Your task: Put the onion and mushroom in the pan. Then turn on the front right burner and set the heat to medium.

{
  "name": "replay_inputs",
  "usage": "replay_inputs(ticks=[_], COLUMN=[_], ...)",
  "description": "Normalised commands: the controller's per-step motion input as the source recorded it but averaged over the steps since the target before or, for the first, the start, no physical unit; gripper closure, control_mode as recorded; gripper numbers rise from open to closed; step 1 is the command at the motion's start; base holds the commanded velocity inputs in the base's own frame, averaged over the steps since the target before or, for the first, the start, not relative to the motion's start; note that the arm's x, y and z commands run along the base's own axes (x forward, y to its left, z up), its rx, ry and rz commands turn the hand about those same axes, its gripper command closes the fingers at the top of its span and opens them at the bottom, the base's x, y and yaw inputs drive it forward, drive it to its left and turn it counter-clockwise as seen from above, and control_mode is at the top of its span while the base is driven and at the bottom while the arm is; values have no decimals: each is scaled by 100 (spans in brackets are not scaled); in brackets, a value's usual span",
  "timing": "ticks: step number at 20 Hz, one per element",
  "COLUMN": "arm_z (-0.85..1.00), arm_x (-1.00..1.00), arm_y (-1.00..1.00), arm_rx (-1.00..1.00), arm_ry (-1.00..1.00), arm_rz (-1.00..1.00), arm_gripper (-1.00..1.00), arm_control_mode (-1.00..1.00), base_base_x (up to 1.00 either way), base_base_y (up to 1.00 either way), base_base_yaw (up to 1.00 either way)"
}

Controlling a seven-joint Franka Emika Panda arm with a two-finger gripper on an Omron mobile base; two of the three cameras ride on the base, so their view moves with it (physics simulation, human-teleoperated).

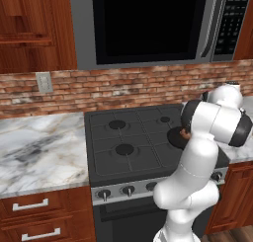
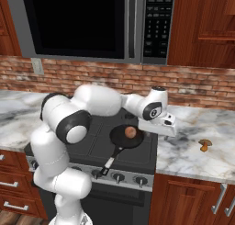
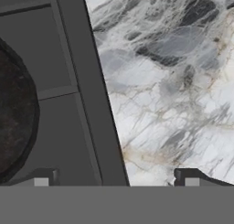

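A brick-backed kitchen held a dark stove (image 2: 137,150) set into a marble counter (image 2: 193,150). On the stove's right side sat the pan (image 2: 123,136) with the onion (image 2: 131,132) already inside. Beside its rim hovered the gripper (image 2: 169,127), jaws wide and empty. Further right the mushroom (image 2: 205,145) lay on the marble, probably light, soft and bruisable, best pinched gently across its cap.
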Motion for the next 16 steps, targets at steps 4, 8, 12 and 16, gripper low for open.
replay_inputs(ticks=[4,8,12,16], arm_z=[2,0,1,7], arm_x=[-7,-16,-25,-48], arm_y=[-34,-25,-16,-15], arm_rx=[0,0,0,2], arm_ry=[-1,-6,-10,-13], arm_rz=[-2,-1,0,0], arm_gripper=[-100,-100,-100,-100], arm_control_mode=[-100,-100,-100,-100], base_base_x=[0,0,0,0], base_base_y=[0,0,0,0], base_base_yaw=[0,0,0,0])
